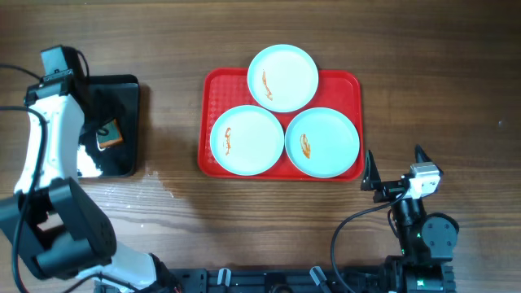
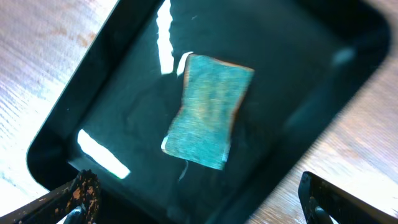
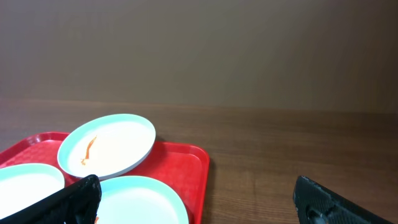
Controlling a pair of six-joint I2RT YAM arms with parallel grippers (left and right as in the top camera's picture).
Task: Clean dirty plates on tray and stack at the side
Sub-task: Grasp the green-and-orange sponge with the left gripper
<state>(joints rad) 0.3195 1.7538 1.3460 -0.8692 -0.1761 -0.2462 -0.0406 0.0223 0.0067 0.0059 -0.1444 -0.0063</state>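
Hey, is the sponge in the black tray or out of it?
In it: the sponge lies flat on the black tray's floor, well inside its raised rim.

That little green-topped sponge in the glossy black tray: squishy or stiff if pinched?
Probably squishy: the green-topped sponge has a waisted, slightly bent outline, so it likely gives under a pinch. It looks thin, so probably light. The smooth floor of the glossy black tray may let it slide if pushed.
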